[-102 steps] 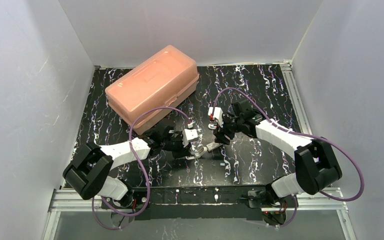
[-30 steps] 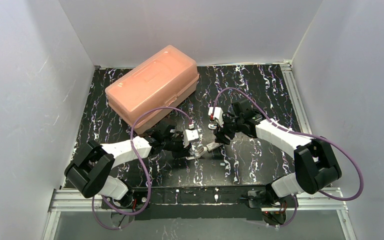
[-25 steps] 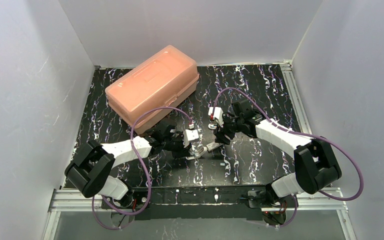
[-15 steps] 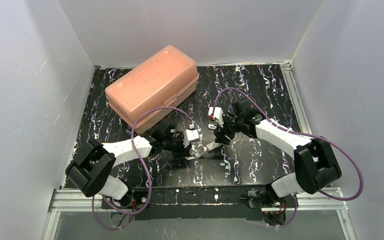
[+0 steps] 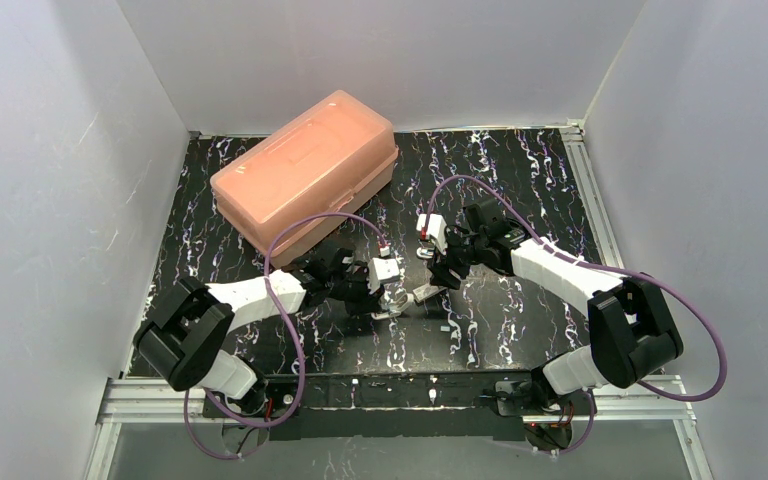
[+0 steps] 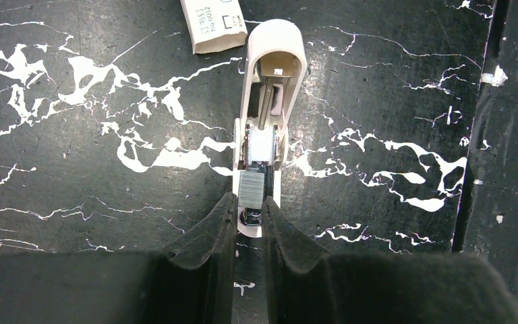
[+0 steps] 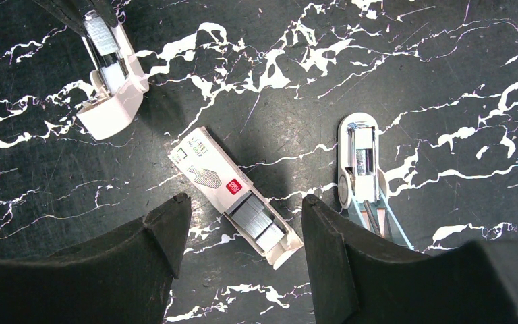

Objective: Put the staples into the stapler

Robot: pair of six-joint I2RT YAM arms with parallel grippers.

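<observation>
The stapler (image 6: 271,74), pale tan and white, lies open on the black marbled table, its metal channel facing up. My left gripper (image 6: 248,201) is at its near end, shut on a short grey strip of staples (image 6: 251,187) that sits over the channel. In the right wrist view the stapler (image 7: 111,91) lies at upper left. My right gripper (image 7: 244,200) is open and empty above a white staple box (image 7: 206,165), which lies open with staples (image 7: 256,217) showing. In the top view both grippers, left (image 5: 392,300) and right (image 5: 438,280), meet at mid-table.
A second small white and teal stapler-like device (image 7: 359,162) lies open to the right of the staple box. A closed pink plastic case (image 5: 305,175) stands at the back left. White walls close in the table on three sides.
The left arm has crept slightly towards the stapler. The right arm and the things on the table have not moved.
</observation>
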